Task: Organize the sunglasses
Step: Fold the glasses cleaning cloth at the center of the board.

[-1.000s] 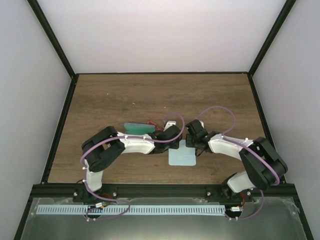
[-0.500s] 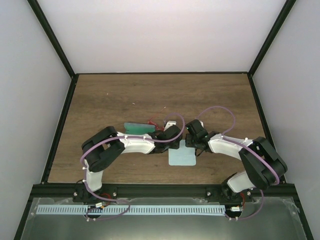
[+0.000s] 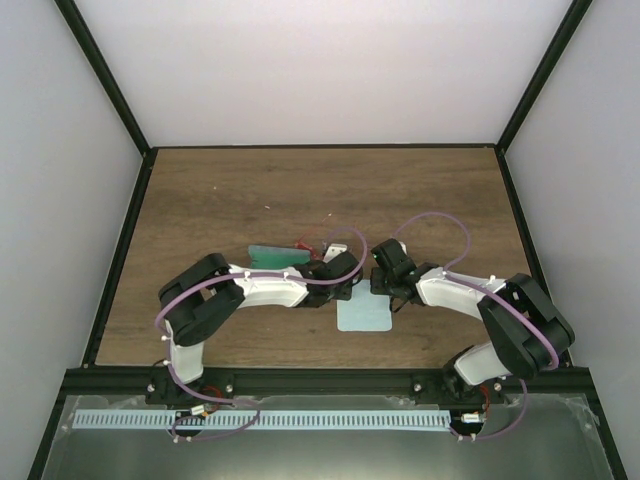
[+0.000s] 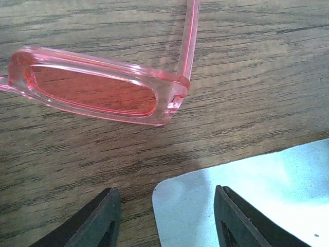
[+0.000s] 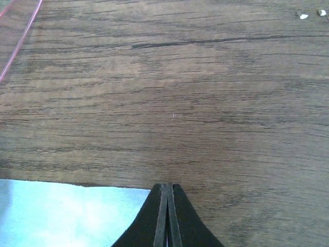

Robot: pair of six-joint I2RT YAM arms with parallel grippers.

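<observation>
The sunglasses [image 4: 92, 90], with red translucent lenses and a thin pink arm, lie on the wood just beyond my left gripper [image 4: 167, 218]. They show as a red spot in the top view [image 3: 304, 243]. The left gripper is open, its fingers on either side of a corner of the light blue cloth [image 4: 247, 200]. My right gripper [image 5: 168, 195] is shut at the cloth's [image 5: 61, 216] other far corner and seems to pinch it. In the top view both grippers, left [image 3: 337, 272] and right [image 3: 385, 280], sit at the far edge of the cloth [image 3: 362, 315].
The green case [image 3: 275, 257] lies left of the sunglasses, partly under my left arm. One thin pink arm of the glasses [image 5: 20, 36] crosses the right wrist view's top-left corner. Small white specks [image 5: 303, 15] lie on the wood farther out.
My left gripper has shifted slightly to the left. The right arm and the cloth have not visibly moved.
</observation>
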